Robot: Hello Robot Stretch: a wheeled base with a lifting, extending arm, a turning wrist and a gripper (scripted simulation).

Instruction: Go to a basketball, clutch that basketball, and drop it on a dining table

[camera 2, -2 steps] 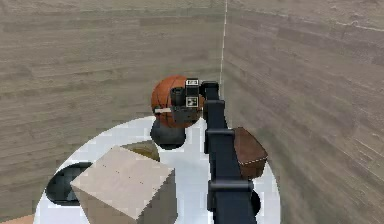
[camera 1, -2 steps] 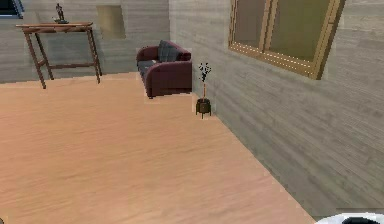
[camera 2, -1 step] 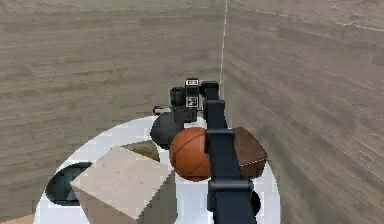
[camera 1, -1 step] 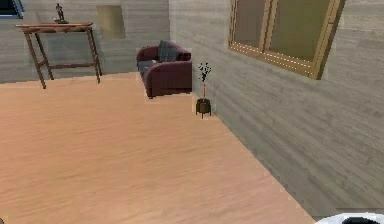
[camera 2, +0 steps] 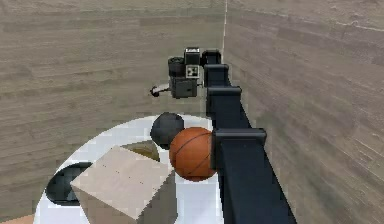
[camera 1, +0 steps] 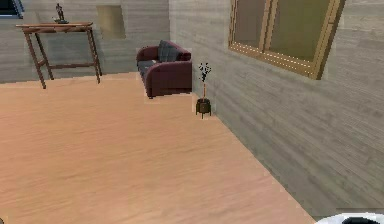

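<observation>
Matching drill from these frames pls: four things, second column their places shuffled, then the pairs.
Things
1. basketball
2. armchair
3. potted plant
4. statuette

Places
A. on the wooden side table
B. on the floor, just right of the armchair in the forward view
C. on the round white table
D. in the room's far corner

Pairs: 1-C, 2-D, 3-B, 4-A

Forward view: camera on the robot, aimed ahead and slightly down across the wood floor (camera 1: 120,150) to a far armchair (camera 1: 165,68). Arm side view: looks sideways along the arm (camera 2: 235,130), close over a round white table (camera 2: 200,203). Possible overlap: the white sliver (camera 1: 355,215) at the forward view's bottom right.
</observation>
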